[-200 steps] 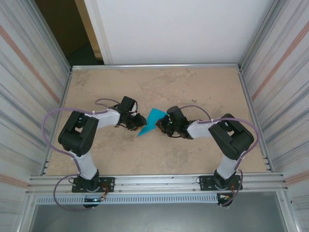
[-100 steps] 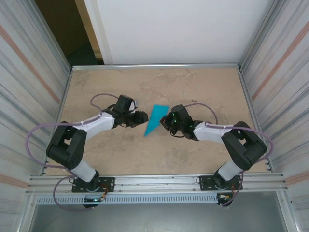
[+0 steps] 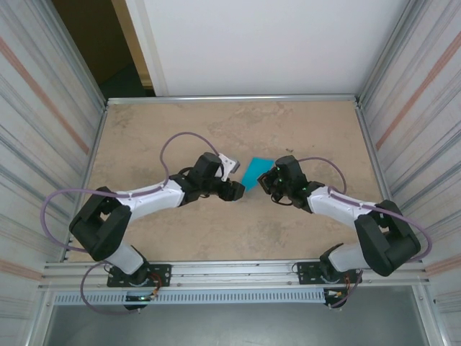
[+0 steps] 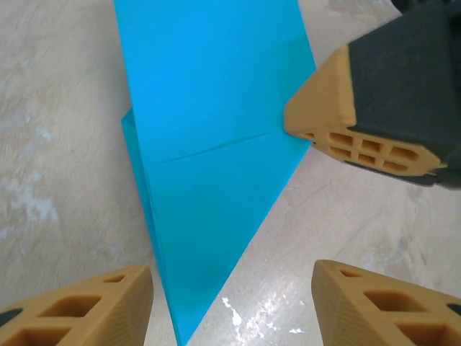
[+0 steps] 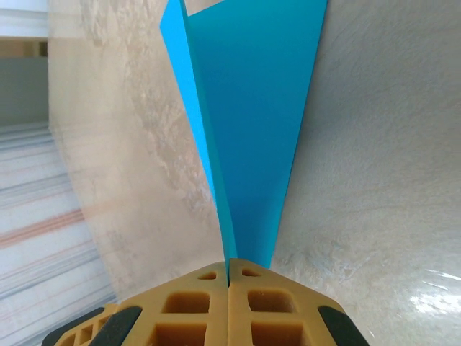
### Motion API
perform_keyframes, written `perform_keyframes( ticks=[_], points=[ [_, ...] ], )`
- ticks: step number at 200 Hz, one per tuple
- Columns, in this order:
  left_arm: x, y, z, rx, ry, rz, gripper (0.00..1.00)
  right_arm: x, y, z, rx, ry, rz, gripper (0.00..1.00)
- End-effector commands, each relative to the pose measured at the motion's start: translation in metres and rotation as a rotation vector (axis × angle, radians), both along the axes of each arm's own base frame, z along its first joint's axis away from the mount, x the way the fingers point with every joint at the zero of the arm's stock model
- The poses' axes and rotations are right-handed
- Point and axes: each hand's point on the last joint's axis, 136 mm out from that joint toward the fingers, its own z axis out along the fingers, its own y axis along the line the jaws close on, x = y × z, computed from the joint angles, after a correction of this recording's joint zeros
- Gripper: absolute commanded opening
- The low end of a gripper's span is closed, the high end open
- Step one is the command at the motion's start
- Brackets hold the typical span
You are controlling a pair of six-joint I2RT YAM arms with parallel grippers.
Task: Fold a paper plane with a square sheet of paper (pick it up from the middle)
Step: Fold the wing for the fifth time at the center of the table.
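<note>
The turquoise paper is folded into a narrow, pointed paper plane (image 3: 256,171) with a cross crease, and it hangs just above the table near its middle. My right gripper (image 3: 271,180) is shut on the plane's edge, and the folded layers (image 5: 252,108) run straight out from its closed fingertips (image 5: 229,285). My left gripper (image 3: 235,190) stands open at the plane's pointed tip (image 4: 189,317), a finger on each side and neither touching it. A finger (image 4: 324,115) of the right gripper shows against the paper's right edge in the left wrist view.
The beige marbled table (image 3: 158,130) is fenced by striped walls on the left (image 3: 43,144) and right (image 3: 421,144). A white panel (image 3: 274,43) stands at the back. An aluminium rail (image 3: 230,270) runs along the near edge.
The right gripper has carried the paper rightwards and a little farther back. The left arm followed it, and its jaws have opened off the paper's tip.
</note>
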Motion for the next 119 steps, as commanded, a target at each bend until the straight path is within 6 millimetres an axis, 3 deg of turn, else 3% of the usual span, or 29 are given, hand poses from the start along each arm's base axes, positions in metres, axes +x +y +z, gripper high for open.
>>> perform_keyframes(
  ticks=[1,54,119],
  points=[
    [0.004,-0.011,0.011,0.056,-0.253,-0.117,0.61,-0.011,-0.010,-0.005,0.018,0.078,-0.032,0.02],
    [0.002,-0.034,0.000,0.114,-0.438,-0.242,0.64,-0.009,-0.017,0.003,0.083,0.119,-0.070,0.03],
    [0.006,-0.050,-0.019,0.172,-0.525,-0.318,0.54,-0.008,-0.014,0.002,0.109,0.156,-0.064,0.04]
  ],
)
